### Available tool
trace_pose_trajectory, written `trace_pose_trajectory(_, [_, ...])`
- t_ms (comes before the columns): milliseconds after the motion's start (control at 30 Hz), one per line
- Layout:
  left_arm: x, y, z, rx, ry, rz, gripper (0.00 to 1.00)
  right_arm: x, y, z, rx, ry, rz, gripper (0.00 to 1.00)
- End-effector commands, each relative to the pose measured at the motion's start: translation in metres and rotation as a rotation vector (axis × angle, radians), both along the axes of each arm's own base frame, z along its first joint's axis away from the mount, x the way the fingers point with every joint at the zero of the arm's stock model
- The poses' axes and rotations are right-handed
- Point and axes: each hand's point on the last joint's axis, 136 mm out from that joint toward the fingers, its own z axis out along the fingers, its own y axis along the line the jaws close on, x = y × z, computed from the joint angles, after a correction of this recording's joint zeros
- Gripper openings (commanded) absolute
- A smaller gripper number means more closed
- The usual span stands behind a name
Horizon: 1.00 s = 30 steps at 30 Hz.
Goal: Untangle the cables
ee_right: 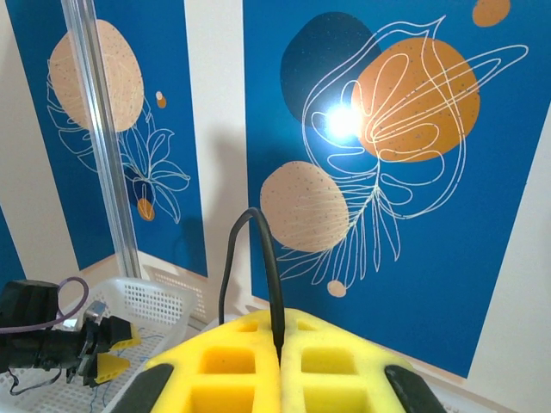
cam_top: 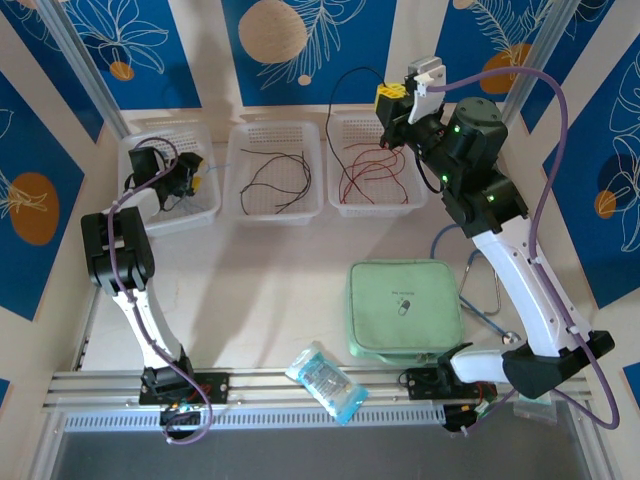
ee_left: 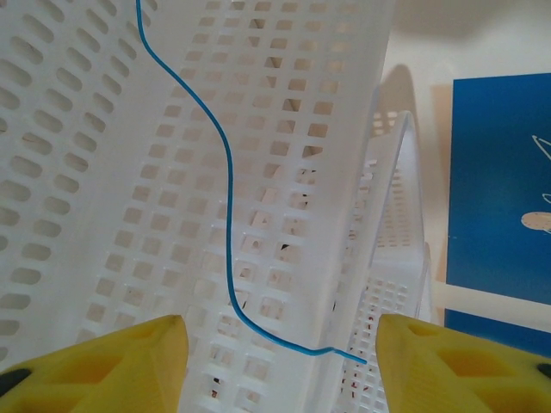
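Pinching black cable [ee_right: 272, 274], right hand [ee_right: 280, 348] closed

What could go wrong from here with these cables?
The right gripper pinches the black cable near a loop. Its hanging end drops toward the red cables, so lifting may drag them out of the right basket.
The left gripper stands open over the thin blue wire on the left basket mesh. Closing could miss it or catch the mesh.

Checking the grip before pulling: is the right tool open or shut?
Shut: the right tool presses its yellow fingers together on a black cable looping upward.
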Motion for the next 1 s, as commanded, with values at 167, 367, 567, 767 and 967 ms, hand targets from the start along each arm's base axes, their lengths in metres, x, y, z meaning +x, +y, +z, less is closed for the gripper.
trace_pose_trajectory(167, [0.006,-0.017,-0.008,-0.026,0.008,-0.048,0.55,-0.008,-0.009,0.014,0.007,-0.052,-0.030,0.00])
trace_pose_trajectory(367, [0.009,-0.018,-0.009,-0.039,-0.001,-0.041,0.45,-0.007,-0.010,0.013,-0.002,-0.050,-0.034,0.00])
trace_pose_trajectory(567, [0.015,-0.018,-0.006,-0.065,-0.020,-0.025,0.35,-0.007,-0.011,0.013,-0.003,-0.052,-0.036,0.00])
trace_pose_trajectory(767, [0.017,-0.020,-0.007,-0.081,-0.025,-0.025,0.32,-0.008,-0.011,0.013,-0.006,-0.052,-0.038,0.00])
trace_pose_trajectory(967, [0.019,-0.025,-0.010,-0.092,-0.026,-0.026,0.30,-0.009,-0.012,0.015,-0.010,-0.057,-0.039,0.00])
